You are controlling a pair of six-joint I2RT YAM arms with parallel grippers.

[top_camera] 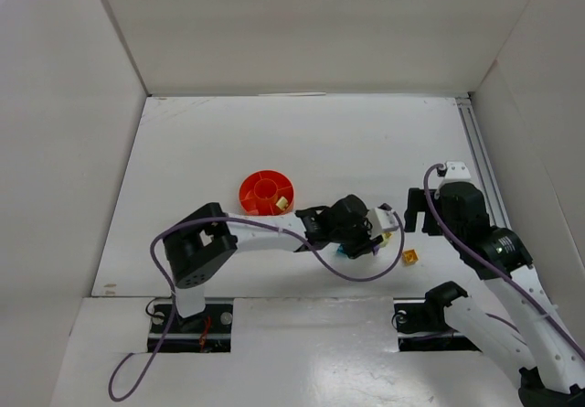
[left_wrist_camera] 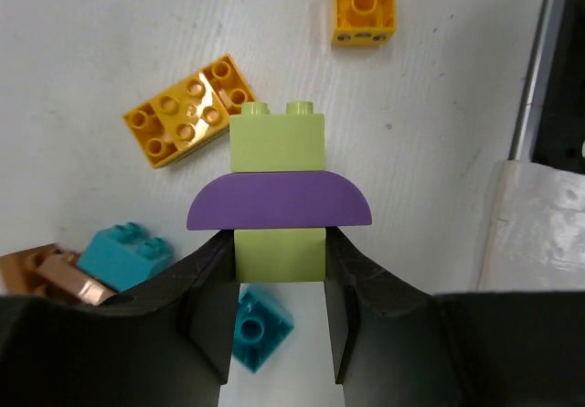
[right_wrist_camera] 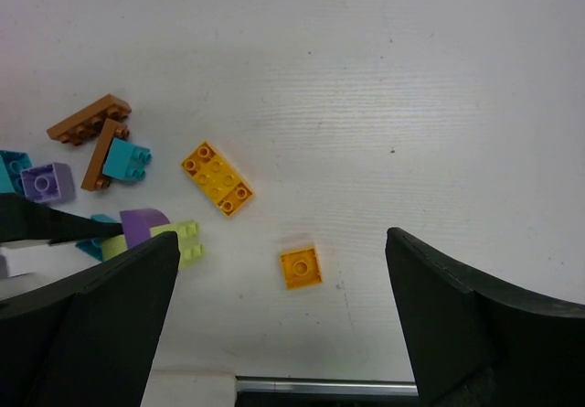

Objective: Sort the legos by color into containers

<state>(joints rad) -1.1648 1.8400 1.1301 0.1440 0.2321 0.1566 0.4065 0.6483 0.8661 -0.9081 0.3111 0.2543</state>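
Note:
My left gripper (left_wrist_camera: 281,270) is shut on a pale yellow-green brick (left_wrist_camera: 278,142) that has a purple arched piece (left_wrist_camera: 280,202) stuck across it. The same stack shows in the right wrist view (right_wrist_camera: 179,240). In the top view the left gripper (top_camera: 362,240) sits over the brick pile, right of the orange dish (top_camera: 255,190). The dish holds a pale brick (top_camera: 281,203). My right gripper (right_wrist_camera: 283,311) is open and empty above a small orange-yellow brick (right_wrist_camera: 301,267), which also shows in the top view (top_camera: 410,257).
On the table lie a long orange-yellow brick (left_wrist_camera: 189,122), teal bricks (left_wrist_camera: 125,253) (left_wrist_camera: 259,327), brown bricks (right_wrist_camera: 89,119) and a small purple brick (right_wrist_camera: 46,183). A metal rail (top_camera: 477,155) runs along the table's right edge. White walls enclose the table.

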